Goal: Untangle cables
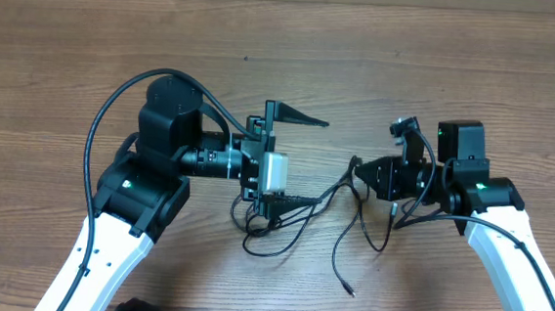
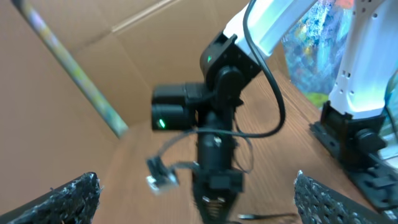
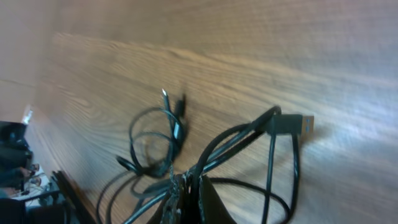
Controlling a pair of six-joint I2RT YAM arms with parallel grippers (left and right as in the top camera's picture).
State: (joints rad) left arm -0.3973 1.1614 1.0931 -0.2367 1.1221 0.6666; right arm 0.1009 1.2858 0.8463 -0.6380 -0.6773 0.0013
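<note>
Left gripper [image 1: 302, 160] hangs wide open, released. Right gripper [image 1: 356, 169] clenches the cables [image 3: 272, 127], which trail toward seven o'clock across the table [image 1: 412, 47].

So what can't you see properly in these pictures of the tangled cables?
- Overhead: how many cables there are. The loops overlap, and some pass under the left end effector.
- Right wrist: which cable the right end effector pinches. The bottom edge and blur hide it.
- Left wrist: the cables. They are blurred and cut off at the bottom edge.

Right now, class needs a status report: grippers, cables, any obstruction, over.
Left gripper open, empty. Right gripper shut on cables. Tangled loops resting on table. Nothing in the way.
</note>
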